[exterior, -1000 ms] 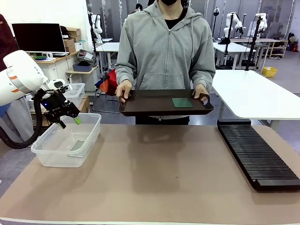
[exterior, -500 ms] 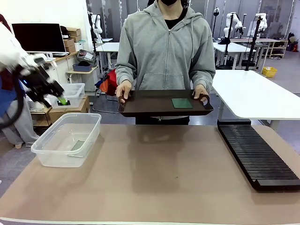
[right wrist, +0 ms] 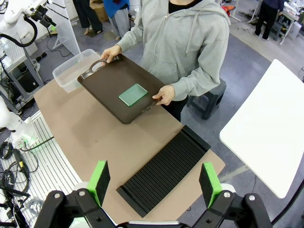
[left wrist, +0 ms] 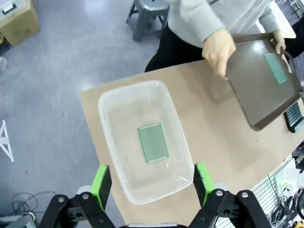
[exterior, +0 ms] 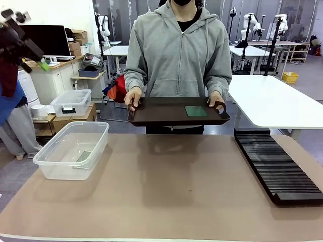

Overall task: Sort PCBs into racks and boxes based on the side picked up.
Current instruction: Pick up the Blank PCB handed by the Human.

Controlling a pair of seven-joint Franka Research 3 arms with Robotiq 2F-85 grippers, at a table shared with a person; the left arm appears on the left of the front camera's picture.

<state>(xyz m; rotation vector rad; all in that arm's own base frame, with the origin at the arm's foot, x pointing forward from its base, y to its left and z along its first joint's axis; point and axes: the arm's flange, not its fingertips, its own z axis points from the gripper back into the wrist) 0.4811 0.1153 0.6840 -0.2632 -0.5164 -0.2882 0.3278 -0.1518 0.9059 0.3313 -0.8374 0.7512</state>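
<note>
Hanging high over the left end of the worktop (exterior: 176, 191), the left tool (left wrist: 151, 179) looks down at a slant with its green-padded fingers (left wrist: 101, 180) spread wide and nothing between them; it is released. Below it, a clear plastic tub (left wrist: 107, 114) stands on the worktop's left end. One green circuit board (left wrist: 153, 142) lies flat on the tub's floor, roughly in the middle, apart from the walls. In the front view the same board shows through the translucent wall near the tub's near end.

The right tool (right wrist: 154, 183) is also up high above the scene. Its two fingers are set well apart and empty, so it is released too.

At the far side of the worktop a person in a grey hooded top holds a dark brown handled tray (exterior: 161, 113) raised off the surface. One hand (exterior: 133, 97) grips one end handle and the other hand (exterior: 216, 99) grips the opposite one. A second green circuit board (exterior: 196, 110) lies flat on the tray, nearer the end on the robot's right.

A long black slotted rack (exterior: 277, 169) lies flat on the right end of the worktop, running from its far edge toward the near one, well apart from the tub. Beyond the tub, off the worktop, a smaller lidded clear box (exterior: 72, 101) sits on a low stand.
</note>
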